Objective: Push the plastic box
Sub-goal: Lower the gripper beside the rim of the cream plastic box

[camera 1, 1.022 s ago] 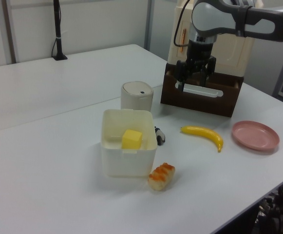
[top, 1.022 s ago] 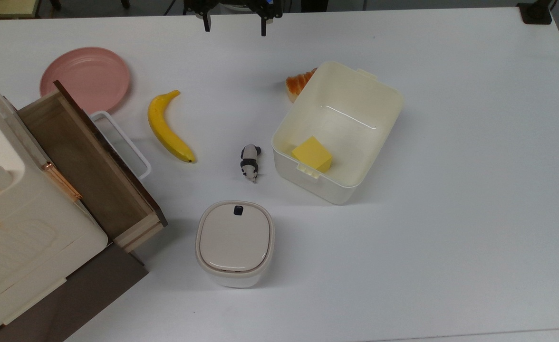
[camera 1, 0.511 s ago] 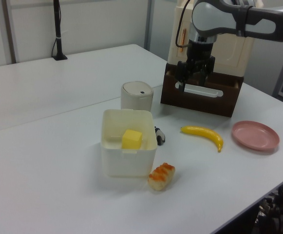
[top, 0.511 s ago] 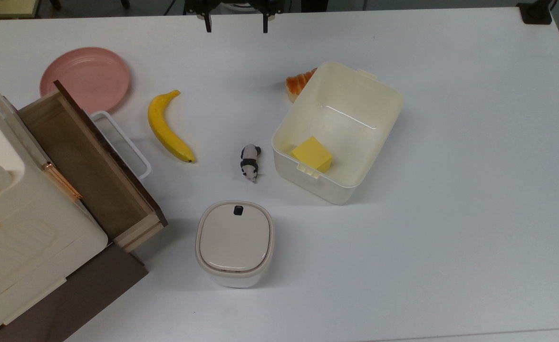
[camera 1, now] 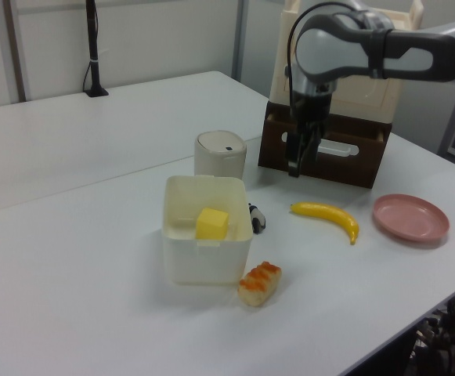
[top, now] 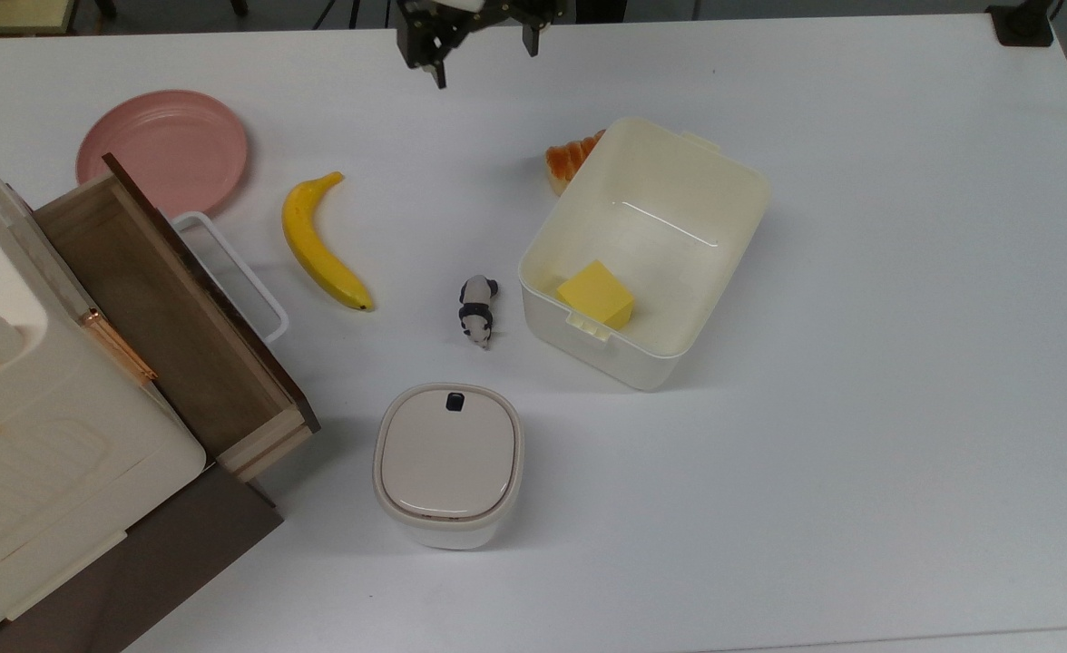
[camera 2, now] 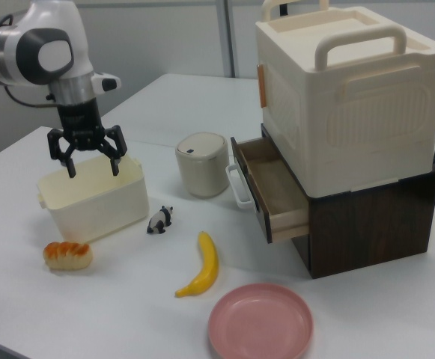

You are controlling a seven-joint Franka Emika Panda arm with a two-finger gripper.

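The plastic box [top: 679, 204] is a cream-white tub standing open right of the table's middle in the top view, with a yellow block [top: 595, 293] in its near corner. It also appears in the left view [camera 1: 206, 254] and the right view [camera 2: 97, 206]. My gripper [top: 484, 53] hangs in the air at the top view's upper edge, up and left of the box and apart from it. Its fingers are spread wide and hold nothing. In the right view the gripper [camera 2: 93, 166] hovers over the box's rim; in the left view the gripper [camera 1: 294, 162] hangs before the drawer.
A bread roll [top: 570, 159] lies against the box's far left corner. A panda toy [top: 477, 310], a banana [top: 320, 243] and a pink plate [top: 163, 150] lie to the top view's left. A lidded white container [top: 448, 464] stands in front. A cabinet's wooden drawer [top: 161, 308] juts out.
The gripper has turned about its wrist and shifted slightly toward the top view's right and down toward the table. The box and the other objects have not moved.
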